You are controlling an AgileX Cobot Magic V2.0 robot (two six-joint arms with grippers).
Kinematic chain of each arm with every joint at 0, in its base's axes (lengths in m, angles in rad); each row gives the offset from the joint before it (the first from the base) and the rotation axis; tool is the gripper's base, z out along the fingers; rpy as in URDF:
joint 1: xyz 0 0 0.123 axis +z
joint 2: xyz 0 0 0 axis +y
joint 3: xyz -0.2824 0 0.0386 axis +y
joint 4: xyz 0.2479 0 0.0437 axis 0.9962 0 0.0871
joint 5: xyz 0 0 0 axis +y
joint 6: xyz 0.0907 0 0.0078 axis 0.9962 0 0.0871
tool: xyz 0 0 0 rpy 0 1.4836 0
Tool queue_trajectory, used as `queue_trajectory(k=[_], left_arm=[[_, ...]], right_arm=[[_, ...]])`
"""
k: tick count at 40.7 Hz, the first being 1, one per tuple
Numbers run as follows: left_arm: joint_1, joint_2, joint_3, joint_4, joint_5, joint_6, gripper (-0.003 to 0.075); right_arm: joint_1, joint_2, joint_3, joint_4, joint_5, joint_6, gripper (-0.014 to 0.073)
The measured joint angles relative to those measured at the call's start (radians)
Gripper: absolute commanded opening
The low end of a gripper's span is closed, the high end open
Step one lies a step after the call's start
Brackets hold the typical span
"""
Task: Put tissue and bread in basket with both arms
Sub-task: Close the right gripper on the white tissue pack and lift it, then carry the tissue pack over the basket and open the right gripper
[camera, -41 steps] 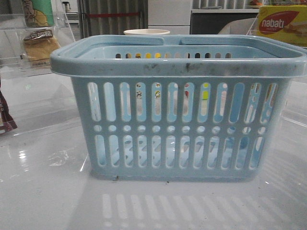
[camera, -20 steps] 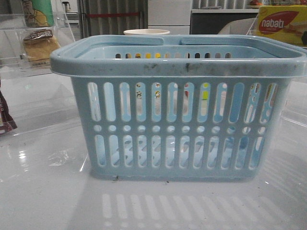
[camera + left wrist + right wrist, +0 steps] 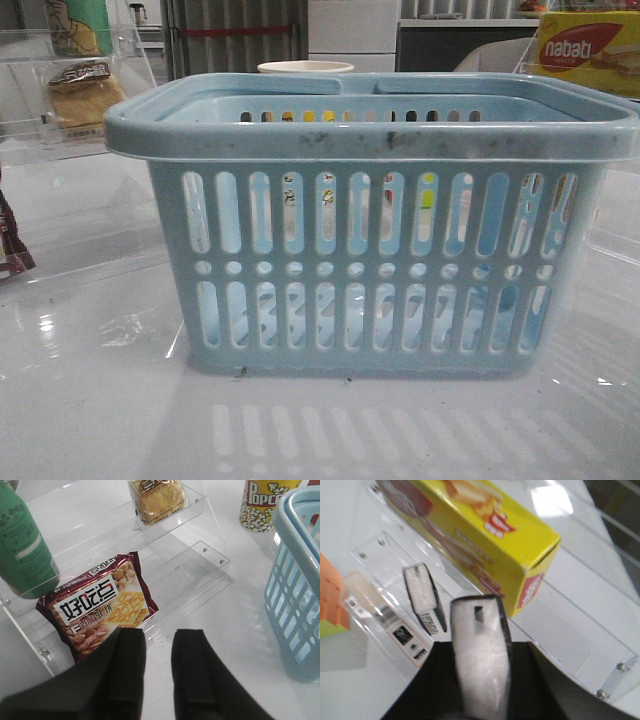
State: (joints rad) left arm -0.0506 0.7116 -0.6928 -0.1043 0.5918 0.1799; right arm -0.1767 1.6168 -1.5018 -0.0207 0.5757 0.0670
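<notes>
Left gripper (image 3: 159, 652) is hovering over the white table (image 3: 220, 630) with its dark fingers (image 3: 192, 670) parted a little and gripping nothing; a maroon packet (image 3: 97, 605) is lying just ahead of it on the clear acrylic shelf (image 3: 200, 555). Beyond that, on the upper step, the bread (image 3: 156, 499) is sitting well apart from the fingers, beside a green bottle (image 3: 22, 545). Centrally, the basket (image 3: 370, 140) is standing upright on the table. Right gripper (image 3: 480, 650) is hanging close to the yellow box (image 3: 485, 535), a pale packet held between its dark fingers. Tissue is that pale packet.
</notes>
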Motion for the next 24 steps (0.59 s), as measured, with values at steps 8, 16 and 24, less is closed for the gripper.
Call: queue_trajectory(k=[8,16,24], left_arm=[[0.000,0.000,0.000,0.000,0.000,0.000,0.0235],[0.000,0.000,0.000,0.000,0.000,0.000,0.0235],[0.000,0.000,0.000,0.000,0.000,0.000,0.0235]], right_arm=[[0.089,-0.182,-0.002,0.021,0.090,0.000,0.0196],[0.253,-0.290,-0.002,0.028,0.189,0.000,0.0196],[0.446,-0.284,-0.002,0.028,0.275,0.000,0.0196]])
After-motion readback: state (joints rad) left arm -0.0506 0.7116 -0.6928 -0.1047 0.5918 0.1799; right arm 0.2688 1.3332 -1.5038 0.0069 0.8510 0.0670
